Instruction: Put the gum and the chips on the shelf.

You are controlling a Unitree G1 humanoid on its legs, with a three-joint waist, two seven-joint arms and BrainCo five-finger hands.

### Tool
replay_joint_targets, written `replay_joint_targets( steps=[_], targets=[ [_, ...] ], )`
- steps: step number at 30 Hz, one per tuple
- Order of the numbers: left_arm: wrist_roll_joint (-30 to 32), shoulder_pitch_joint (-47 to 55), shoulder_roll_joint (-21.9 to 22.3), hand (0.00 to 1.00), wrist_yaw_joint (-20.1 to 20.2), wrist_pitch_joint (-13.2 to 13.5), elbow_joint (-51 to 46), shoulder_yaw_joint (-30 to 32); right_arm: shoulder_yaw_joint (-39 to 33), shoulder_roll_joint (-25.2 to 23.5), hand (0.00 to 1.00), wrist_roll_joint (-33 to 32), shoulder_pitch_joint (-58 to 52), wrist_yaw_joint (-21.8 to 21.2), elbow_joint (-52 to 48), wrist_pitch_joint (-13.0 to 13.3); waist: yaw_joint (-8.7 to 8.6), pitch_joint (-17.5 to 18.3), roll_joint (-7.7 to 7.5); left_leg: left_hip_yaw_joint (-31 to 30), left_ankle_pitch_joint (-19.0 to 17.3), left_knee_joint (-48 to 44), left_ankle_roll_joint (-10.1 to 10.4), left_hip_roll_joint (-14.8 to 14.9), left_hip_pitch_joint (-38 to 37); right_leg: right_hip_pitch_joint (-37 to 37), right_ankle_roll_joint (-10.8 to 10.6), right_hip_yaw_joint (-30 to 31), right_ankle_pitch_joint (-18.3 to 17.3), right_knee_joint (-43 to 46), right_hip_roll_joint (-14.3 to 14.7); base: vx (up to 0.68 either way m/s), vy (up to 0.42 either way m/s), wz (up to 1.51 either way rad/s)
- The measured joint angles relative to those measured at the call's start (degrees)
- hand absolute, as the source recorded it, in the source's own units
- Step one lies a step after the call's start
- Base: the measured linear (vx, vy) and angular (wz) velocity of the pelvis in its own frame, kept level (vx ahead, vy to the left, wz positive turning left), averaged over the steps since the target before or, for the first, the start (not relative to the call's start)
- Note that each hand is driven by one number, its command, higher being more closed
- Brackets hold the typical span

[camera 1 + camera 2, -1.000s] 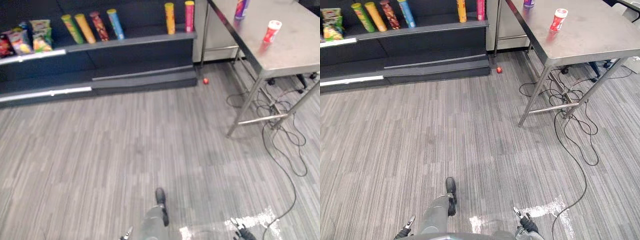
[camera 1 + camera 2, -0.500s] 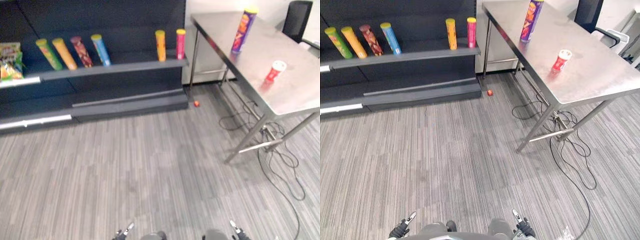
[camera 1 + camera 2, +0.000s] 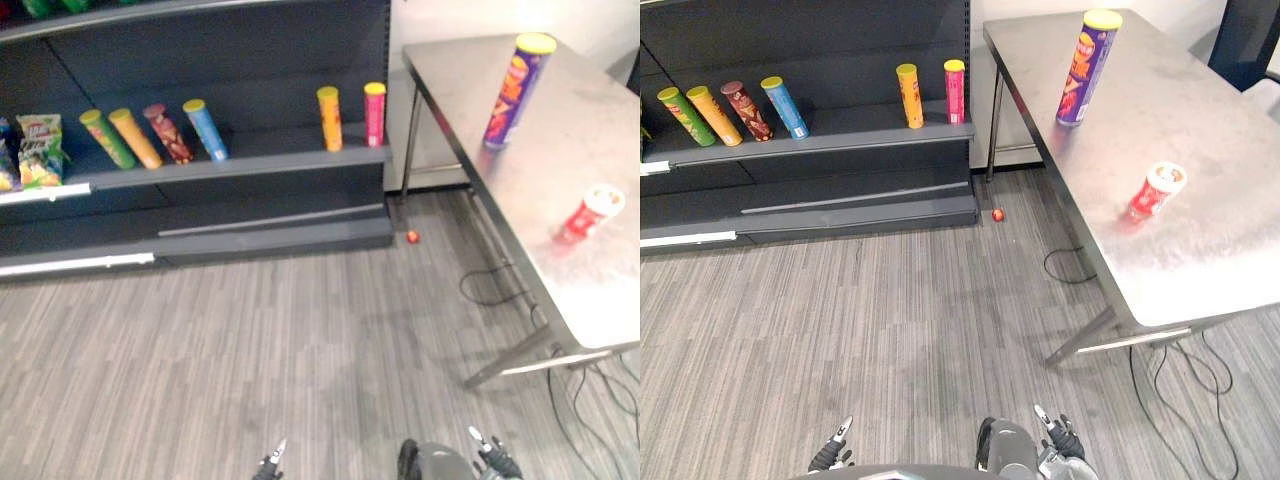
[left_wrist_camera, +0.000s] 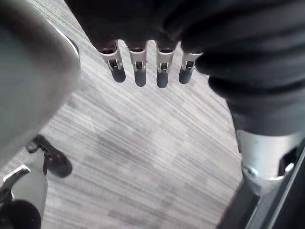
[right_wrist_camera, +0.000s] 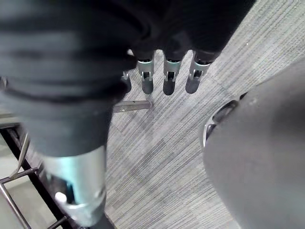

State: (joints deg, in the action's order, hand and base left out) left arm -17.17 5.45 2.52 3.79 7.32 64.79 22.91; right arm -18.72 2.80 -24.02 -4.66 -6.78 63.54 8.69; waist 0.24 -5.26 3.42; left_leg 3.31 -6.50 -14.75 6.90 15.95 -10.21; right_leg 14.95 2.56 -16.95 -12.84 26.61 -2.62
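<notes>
A tall purple chips can [image 3: 1081, 68] with a yellow lid stands upright on the steel table [image 3: 1200, 270] at the right. Nearer on the same table sits the gum [image 3: 1156, 190], a small red tub with a white lid. The dark shelf [image 3: 840, 130] runs along the back left. My left hand [image 4: 138, 71] hangs low over the carpet with relaxed fingers and nothing in it. My right hand [image 5: 167, 78] hangs the same way, open and holding nothing. Both hands are far from the table and the shelf.
Several coloured chip cans [image 3: 785, 107] lean or stand on the shelf, with snack bags [image 3: 35, 150] at its far left. A small red ball [image 3: 998, 214] lies on the carpet by the shelf's end. Cables [image 3: 1180, 380] loop under the table. A dark chair [image 3: 1250, 40] stands behind it.
The whole picture has shifted, so the camera has moved: the table and both its items now show nearer and larger. Both hands still hang low and hold nothing.
</notes>
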Motion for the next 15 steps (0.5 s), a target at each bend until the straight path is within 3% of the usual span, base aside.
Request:
replay_joint_targets(
  steps=[1, 2, 3, 4, 5, 8, 11, 12, 13, 14, 15],
  targets=[
    [0.0, -0.1, -0.1, 0.00, 0.0, 0.0, -0.1, 0.1, 0.1, 0.1, 0.00, 0.6, 0.0, 0.0, 0.0, 0.0, 0.00, 0.1, -0.09, -0.7, 0.5, -3.1, -0.1, 0.0, 1.4, -0.8, -0.1, -0.1, -0.3, -0.7, 0.1, 0.26, -0.103, 0.24],
    [0.0, -0.5, -0.3, 0.00, -0.1, -0.2, -0.8, 1.0, 0.2, 0.1, 0.00, 1.2, 0.0, 0.0, 0.1, -0.1, 0.00, 0.1, -0.28, -2.8, 2.2, -12.3, 0.1, -0.1, 6.2, -2.4, -0.5, -0.5, -1.2, -1.8, -0.1, 0.27, -0.078, 0.20],
    [0.0, -0.7, -0.2, 0.00, -0.3, -0.3, -1.0, 2.0, 0.1, 0.2, 0.00, 1.4, -0.1, 0.1, 0.0, -0.3, 0.07, 0.1, -0.24, -4.4, 6.2, -21.6, 1.0, -0.2, 10.7, -4.5, -0.6, -0.8, -1.9, -3.1, -0.2, 0.21, -0.042, 0.13],
    [-0.1, -0.7, -0.2, 0.00, -0.3, -0.4, -1.1, 2.2, 0.1, 0.2, 0.00, 1.4, -0.2, 0.1, 0.0, -0.5, 0.18, -0.2, -0.79, -4.5, 7.8, -25.7, 1.4, 0.0, 12.5, -5.4, -0.6, -0.7, -2.0, -3.6, -0.2, 0.19, -0.022, 0.00],
    [-0.3, -0.7, -0.4, 0.00, -0.4, -0.3, -1.2, 2.2, 0.1, 0.2, 0.00, 1.4, -0.2, 0.2, 0.0, -0.5, 0.30, -0.3, -0.65, -4.0, 7.7, -31.7, 1.6, 0.4, 15.0, -7.0, -0.5, -0.6, -2.5, -4.5, -0.2, 0.14, 0.021, -0.01],
    [-0.7, -0.6, -0.8, 0.00, -0.4, -0.2, -1.7, 2.0, 0.4, 0.2, 0.00, 1.4, -0.8, 0.4, 0.1, -0.5, 1.20, -0.4, -0.58, 1.1, -2.7, -42.8, -1.5, 0.8, 23.4, -13.6, -1.5, 0.4, -5.4, -7.3, -0.8, 0.19, 0.100, 0.05],
    [-2.8, -0.4, -1.0, 0.00, -0.3, 0.9, -2.2, 1.5, 0.9, 0.0, 0.00, 1.3, -1.1, 0.4, 0.3, -0.6, 2.11, -0.6, -1.57, 6.8, -7.2, -36.2, -3.0, 1.1, 29.2, -16.7, -3.8, 1.0, -6.6, -7.5, -3.5, 0.22, 0.256, -0.12],
    [-3.0, 0.1, -1.2, 0.00, -0.2, 1.4, -2.4, 1.2, 0.9, -0.1, 0.00, 1.3, -1.2, 0.4, 0.3, -0.7, 2.21, -0.6, -1.90, 8.6, -7.1, -26.0, -3.6, 0.7, 30.3, -17.8, -5.6, 1.8, -7.4, -7.5, -5.4, 0.25, 0.323, -0.22],
    [-3.0, 0.2, -1.2, 0.00, -0.2, 1.4, -2.6, 0.7, 0.9, -0.1, 0.00, 1.3, -1.3, 0.5, 0.3, -0.7, 2.15, -0.6, -1.87, 8.6, -6.5, -21.2, -4.0, 0.5, 30.3, -18.3, -6.4, 2.3, -7.7, -7.6, -6.1, 0.30, 0.397, -0.35],
    [-3.3, 0.5, -1.2, 0.00, -0.3, 1.6, -2.9, 0.3, 1.0, -0.1, 0.00, 1.3, -1.3, 0.6, 0.2, -0.7, 2.15, -0.6, -1.99, 7.8, -2.4, -13.0, -3.3, 0.2, 30.0, -19.2, -8.3, 3.6, -8.7, -7.6, -7.4, 0.26, 0.366, -0.35],
    [-3.8, 0.6, -1.6, 0.00, -0.2, 1.6, -2.9, 0.0, 1.2, -0.5, 0.00, 1.3, -1.5, 0.8, 0.4, -0.7, 2.36, -0.3, -2.79, 8.1, -1.3, -13.2, -1.6, -0.8, 29.7, -19.6, -9.0, 4.6, -9.1, -7.7, -8.6, 0.37, 0.439, -0.32]
  ],
)
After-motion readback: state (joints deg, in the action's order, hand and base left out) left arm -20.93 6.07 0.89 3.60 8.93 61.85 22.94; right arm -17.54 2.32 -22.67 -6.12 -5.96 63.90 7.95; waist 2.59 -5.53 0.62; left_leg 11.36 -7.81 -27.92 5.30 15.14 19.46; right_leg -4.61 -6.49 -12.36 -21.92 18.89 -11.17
